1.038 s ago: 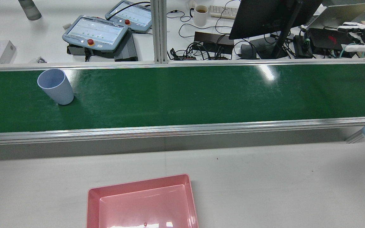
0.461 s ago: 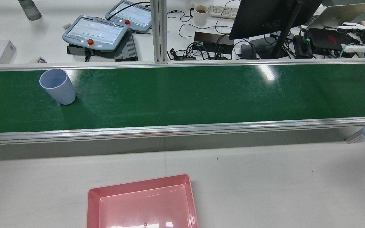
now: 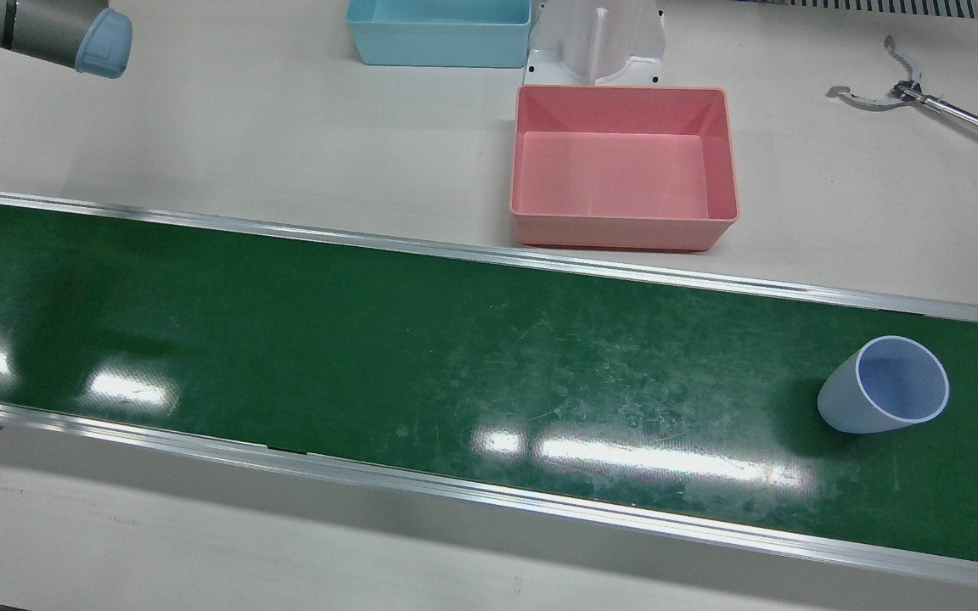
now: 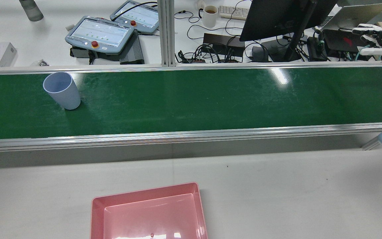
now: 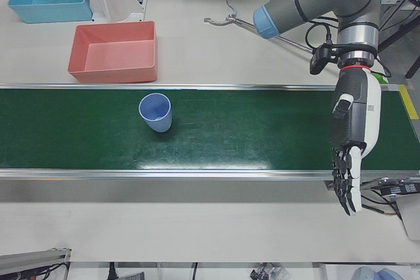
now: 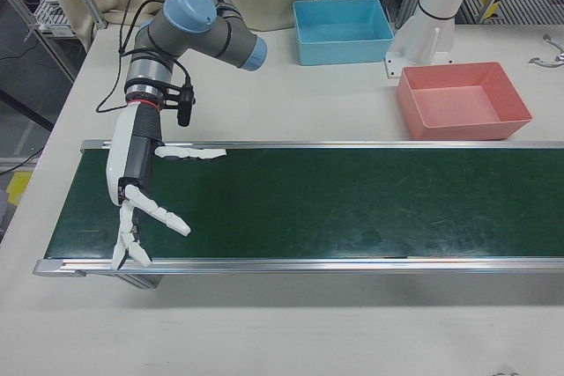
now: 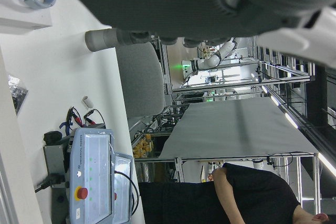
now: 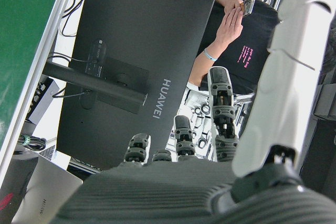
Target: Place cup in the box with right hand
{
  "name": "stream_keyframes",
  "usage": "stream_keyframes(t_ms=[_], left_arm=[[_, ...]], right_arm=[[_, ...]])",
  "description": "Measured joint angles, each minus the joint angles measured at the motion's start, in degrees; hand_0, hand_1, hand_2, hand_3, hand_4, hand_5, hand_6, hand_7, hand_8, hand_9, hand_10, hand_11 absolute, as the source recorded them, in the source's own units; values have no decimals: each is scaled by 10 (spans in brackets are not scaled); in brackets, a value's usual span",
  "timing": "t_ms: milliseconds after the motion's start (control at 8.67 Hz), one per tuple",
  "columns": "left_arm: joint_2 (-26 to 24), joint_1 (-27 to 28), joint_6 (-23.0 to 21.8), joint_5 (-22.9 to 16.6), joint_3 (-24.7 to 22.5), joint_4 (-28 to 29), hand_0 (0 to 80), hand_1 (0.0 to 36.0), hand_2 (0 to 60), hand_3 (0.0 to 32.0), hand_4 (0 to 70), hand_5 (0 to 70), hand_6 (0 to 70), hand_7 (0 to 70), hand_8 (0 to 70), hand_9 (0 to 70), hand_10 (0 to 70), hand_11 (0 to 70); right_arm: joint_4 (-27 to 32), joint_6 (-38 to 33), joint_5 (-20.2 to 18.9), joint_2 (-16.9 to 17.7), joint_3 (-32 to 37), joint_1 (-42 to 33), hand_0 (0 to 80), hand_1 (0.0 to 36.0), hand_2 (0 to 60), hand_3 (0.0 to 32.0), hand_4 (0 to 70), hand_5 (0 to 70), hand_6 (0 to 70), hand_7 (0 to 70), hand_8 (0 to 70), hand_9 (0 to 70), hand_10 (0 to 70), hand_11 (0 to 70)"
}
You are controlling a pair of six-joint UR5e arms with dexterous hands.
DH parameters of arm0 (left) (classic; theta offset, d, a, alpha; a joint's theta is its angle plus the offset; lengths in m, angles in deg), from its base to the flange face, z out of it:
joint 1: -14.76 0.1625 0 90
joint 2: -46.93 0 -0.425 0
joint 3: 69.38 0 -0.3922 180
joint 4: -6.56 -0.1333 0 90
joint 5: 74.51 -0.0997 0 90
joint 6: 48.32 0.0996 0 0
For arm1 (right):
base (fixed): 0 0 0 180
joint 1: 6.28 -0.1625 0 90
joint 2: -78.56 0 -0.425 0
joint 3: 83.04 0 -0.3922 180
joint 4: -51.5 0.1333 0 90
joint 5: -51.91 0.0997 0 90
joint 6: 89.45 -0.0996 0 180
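standing upright on the green belt [image 4: 191,99], mouth up and leaning on nothing, the cup [image 4: 61,90] sits toward the left end of the belt in the rear view, at about nine o'clock from the middle of the scene. the right hand [image 6: 137,191] is at the opposite end of the belt, fingers [image 6: 189,153] spread apart and holding nothing, held nearly level and reaching out to the belt's operator-side rail. in the rear view only the tips of that hand show, at roughly two o'clock at the frame edge, so its exact height over the belt is hard to judge there.

the relation that matters: the cup lies nearly the full length of the belt away from the right hand, along the belt's long run, and its own long axis is vertical, so a grasp from the side around its wall looks the natural approach. the left hand [image 5: 351,142] is also open, fingers pointing nearly level out past the belt's operator-side edge; it is well apart from the cup too, though nearer than the right hand.

the pink box [image 3: 625,165] rests on the table on the robot's side of the belt, at about twelve o'clock from the belt's middle in the front view. it holds nothing yet, and the cup has not been touched.
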Motion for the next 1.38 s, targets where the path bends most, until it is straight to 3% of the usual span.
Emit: stream_keyframes(t_ms=[692, 1038, 1384], left_arm=[[0, 0, 0, 0, 0, 0, 0, 0, 0, 0, 0, 0, 0, 0, 0, 0, 0, 0], [0, 0, 0, 0, 0, 0, 0, 0, 0, 0, 0, 0, 0, 0, 0, 0, 0, 0], [0, 0, 0, 0, 0, 0, 0, 0, 0, 0, 0, 0, 0, 0, 0, 0, 0, 0]], right_arm=[[3, -3, -4, -1, -32, -32, 544, 145, 7, 0, 302, 57, 72, 247, 4, 35, 73, 125], [4, -3, -14, -2, -25, -42, 568, 170, 37, 0, 334, 62, 80, 287, 6, 43, 71, 124], [4, -5, -21, -7, -25, -40, 569, 168, 24, 0, 335, 61, 78, 278, 5, 41, 71, 124]])
